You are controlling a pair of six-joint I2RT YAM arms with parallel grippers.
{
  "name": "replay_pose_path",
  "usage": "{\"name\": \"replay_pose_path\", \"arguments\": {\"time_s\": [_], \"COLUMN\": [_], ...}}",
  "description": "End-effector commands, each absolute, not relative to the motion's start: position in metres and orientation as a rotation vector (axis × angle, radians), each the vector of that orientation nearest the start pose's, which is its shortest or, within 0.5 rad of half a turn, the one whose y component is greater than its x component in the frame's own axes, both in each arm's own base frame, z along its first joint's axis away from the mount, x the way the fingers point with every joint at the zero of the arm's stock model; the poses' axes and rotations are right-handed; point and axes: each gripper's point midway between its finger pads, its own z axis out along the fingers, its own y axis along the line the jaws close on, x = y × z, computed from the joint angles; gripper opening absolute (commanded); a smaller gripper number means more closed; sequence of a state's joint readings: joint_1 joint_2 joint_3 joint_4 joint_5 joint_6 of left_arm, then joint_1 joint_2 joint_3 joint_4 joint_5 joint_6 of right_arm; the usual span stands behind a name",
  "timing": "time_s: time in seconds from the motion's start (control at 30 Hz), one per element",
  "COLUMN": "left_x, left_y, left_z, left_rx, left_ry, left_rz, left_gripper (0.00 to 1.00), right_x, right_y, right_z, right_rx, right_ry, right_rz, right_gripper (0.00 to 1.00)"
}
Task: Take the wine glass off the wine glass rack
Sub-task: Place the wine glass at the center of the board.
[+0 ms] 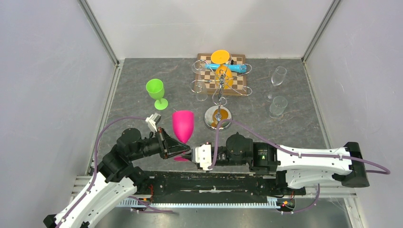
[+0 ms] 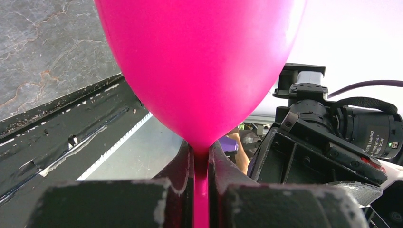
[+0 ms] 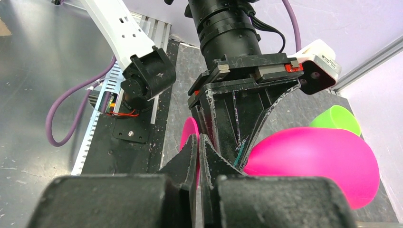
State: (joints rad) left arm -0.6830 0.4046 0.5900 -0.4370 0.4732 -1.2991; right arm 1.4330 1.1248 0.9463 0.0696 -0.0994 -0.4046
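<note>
The pink wine glass (image 1: 183, 124) is off the rack, held on its side over the table's front edge between both arms. My left gripper (image 2: 201, 152) is shut on its thin stem just by the bowl (image 2: 199, 61). From the right, my right gripper (image 3: 198, 142) is shut on the rim of the glass's round foot (image 3: 188, 135), which sits edge-on between its fingers, with the bowl (image 3: 313, 161) beyond. The chrome wine glass rack (image 1: 219, 90) stands at centre back on its round mirror base (image 1: 218, 117). An orange glass (image 1: 221, 61) hangs from its wire arms.
A green glass (image 1: 156, 90) stands left of the pink one. A chessboard (image 1: 237, 88) lies under the rack's far side. Two clear glasses (image 1: 278, 76) (image 1: 278, 105) stand at the right. Grey walls enclose the table; a black rail (image 1: 214, 183) runs along the front.
</note>
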Motion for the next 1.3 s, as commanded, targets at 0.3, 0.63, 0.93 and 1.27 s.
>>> {"name": "replay_pose_path", "arguments": {"time_s": [0.3,0.63,0.93,1.27], "left_x": [0.065,0.027,-0.011,-0.031], "left_y": [-0.215,-0.188,-0.168,-0.158], "left_z": [0.264,0.223,0.214,0.216], "left_rx": [0.004,0.323,0.613,0.794], "left_ry": [2.207,2.291,2.217,2.116], "left_rz": [-1.661,-1.509,-1.510,-1.524], "left_gripper": [0.02,0.02,0.02,0.02], "right_x": [0.054,0.064,0.069,0.095], "right_y": [0.383,0.358,0.359,0.353], "right_z": [0.347,0.358,0.350,0.360], "right_rx": [-1.347,-1.264,-1.276,-1.256], "right_ry": [0.986,1.162,1.308,1.446], "right_rz": [0.866,0.864,0.880,1.070], "right_gripper": [0.54,0.62,0.63,0.63]}}
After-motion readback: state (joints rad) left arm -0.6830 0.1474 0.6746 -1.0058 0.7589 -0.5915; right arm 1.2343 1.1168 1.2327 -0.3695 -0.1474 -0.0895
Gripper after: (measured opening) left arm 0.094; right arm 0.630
